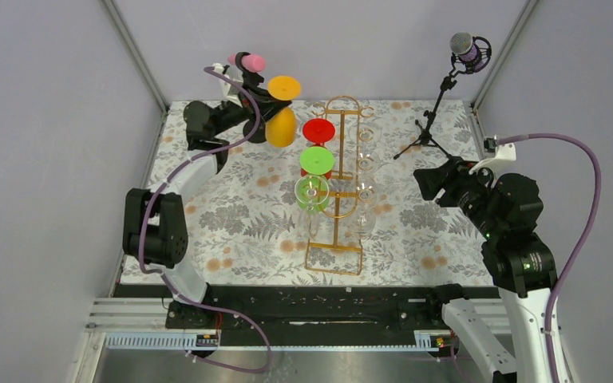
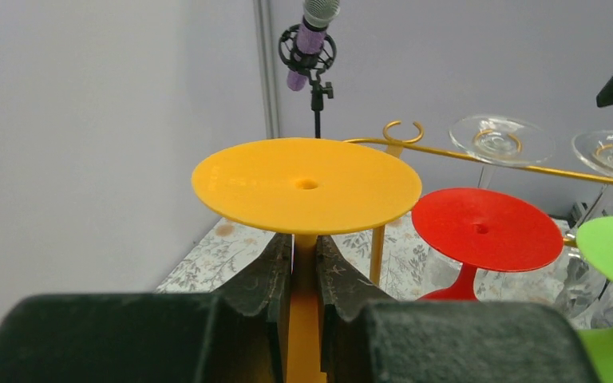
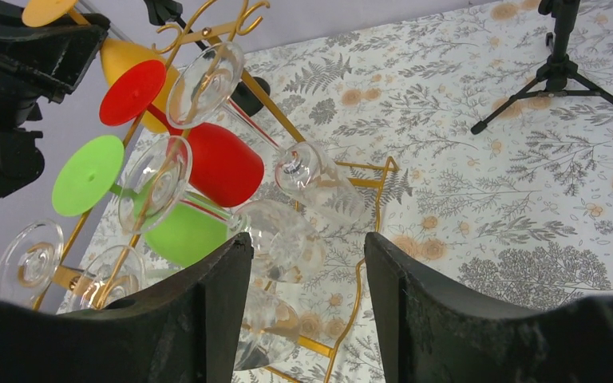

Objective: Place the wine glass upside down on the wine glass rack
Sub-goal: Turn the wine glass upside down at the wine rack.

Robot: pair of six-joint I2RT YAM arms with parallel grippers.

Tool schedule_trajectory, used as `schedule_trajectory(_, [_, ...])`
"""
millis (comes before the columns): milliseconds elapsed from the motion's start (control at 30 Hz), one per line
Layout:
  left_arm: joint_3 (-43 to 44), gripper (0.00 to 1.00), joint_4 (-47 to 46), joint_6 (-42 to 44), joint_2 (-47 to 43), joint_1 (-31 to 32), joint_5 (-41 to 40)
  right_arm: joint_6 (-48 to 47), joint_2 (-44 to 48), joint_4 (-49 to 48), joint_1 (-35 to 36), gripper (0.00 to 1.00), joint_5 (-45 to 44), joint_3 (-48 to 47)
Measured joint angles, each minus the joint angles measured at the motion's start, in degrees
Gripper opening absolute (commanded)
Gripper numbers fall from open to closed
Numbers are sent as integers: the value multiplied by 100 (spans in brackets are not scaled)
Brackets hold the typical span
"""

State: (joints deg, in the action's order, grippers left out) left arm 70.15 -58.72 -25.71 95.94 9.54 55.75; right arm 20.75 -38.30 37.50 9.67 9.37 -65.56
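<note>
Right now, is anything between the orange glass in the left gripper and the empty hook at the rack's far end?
Nothing visible. The orange wine glass, held by its stem in the left gripper, base up, faces the empty ring hook across open air. The red wine glass hangs beside that path.

You'll find nothing to read here: no lettering, label, brand mark or number shows legibly in any view.

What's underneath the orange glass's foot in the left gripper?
Its stem, clamped by the left gripper. The gripper body covers the bowl in the wrist view; the top view shows the orange bowl hanging below.
</note>
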Motion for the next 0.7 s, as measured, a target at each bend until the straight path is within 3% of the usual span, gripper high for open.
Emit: schedule_trajectory(700, [651, 0, -372, -101, 979, 387, 859, -295, 319, 61, 0, 62, 243, 387])
